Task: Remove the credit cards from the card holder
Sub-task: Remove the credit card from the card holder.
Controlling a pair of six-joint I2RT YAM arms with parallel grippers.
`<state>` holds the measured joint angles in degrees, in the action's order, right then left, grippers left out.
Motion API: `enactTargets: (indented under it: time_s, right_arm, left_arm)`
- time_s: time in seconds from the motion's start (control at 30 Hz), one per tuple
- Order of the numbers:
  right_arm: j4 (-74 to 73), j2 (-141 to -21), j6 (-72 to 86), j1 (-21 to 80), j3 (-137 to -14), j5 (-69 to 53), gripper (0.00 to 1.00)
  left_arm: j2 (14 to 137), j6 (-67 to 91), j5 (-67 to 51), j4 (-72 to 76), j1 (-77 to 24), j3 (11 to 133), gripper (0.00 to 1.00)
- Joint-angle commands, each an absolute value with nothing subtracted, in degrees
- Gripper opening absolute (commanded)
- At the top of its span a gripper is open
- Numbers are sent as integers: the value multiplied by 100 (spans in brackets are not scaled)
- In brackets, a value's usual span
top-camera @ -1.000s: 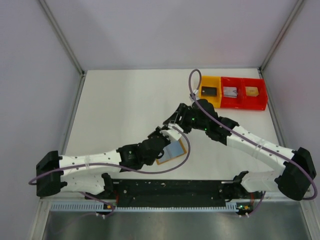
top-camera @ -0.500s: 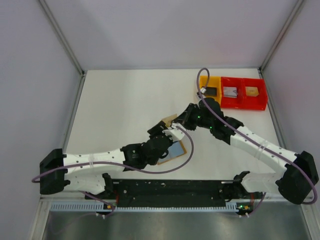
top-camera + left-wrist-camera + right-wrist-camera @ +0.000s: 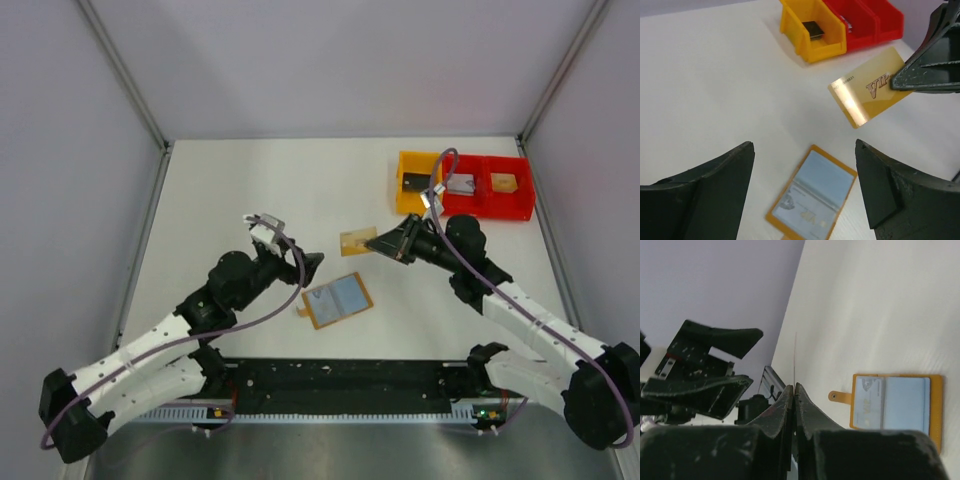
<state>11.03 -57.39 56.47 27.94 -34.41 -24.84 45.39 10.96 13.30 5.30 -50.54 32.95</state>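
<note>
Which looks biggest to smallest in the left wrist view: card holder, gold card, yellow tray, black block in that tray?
1. card holder
2. gold card and yellow tray: about alike. The card is lifted nearer the camera, so they are left unranked.
3. black block

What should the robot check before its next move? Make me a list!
1. Is the gold card pinched by the right gripper: ok.
2. Is the gold card clear of the card holder: ok.
3. Is the card holder lying open: ok.
4. Is the left gripper open, touching nothing: ok.
5. Is the card holder emptied: not ok, a blue card shows inside.
6. More cards hidden underneath: cannot tell.
</note>
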Motion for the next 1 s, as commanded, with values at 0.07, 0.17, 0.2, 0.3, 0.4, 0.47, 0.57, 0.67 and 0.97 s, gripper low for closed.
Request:
enactTargets:
  time_s: [0.07, 0.17, 0.2, 0.3, 0.4, 0.47, 0.57, 0.67, 0.97]
  right_arm:
    - [3250, -5704, 5221, 2707, -3121, -3901, 0]
    - [3787, -5800, 5299, 2716, -2954, -4165, 0]
    - [3936, -5827, 5343, 2707, -2918, -4244, 0]
    - [4428, -5976, 5537, 2716, -2830, -4508, 0]
    - [4640, -6029, 5608, 2707, -2821, -4649, 0]
    - [4772, -6064, 5660, 2707, -2786, -4658, 0]
    - [5131, -6152, 5844, 2707, -2734, -4711, 0]
    - [5536, -6292, 6081, 2707, -2681, -4764, 0]
    - [5678, -6372, 6223, 2716, -2646, -4904, 0]
  left_arm:
    - [4447, 3284, -1877, 2263, -3957, 2726, 84]
    - [4666, 4014, -2599, 3283, -3578, 2401, 83]
    - [4754, 4208, -2828, 3618, -3481, 2312, 82]
    - [4983, 4736, -3268, 4489, -3305, 2154, 81]
    - [5202, 4965, -3471, 4710, -3296, 2276, 79]
    - [5299, 5141, -3542, 4982, -3305, 2285, 78]
    - [5431, 5221, -3516, 5159, -3305, 2346, 77]
    - [5616, 5264, -3516, 5255, -3305, 2461, 73]
    - [6134, 5695, -3525, 6108, -3305, 2522, 26]
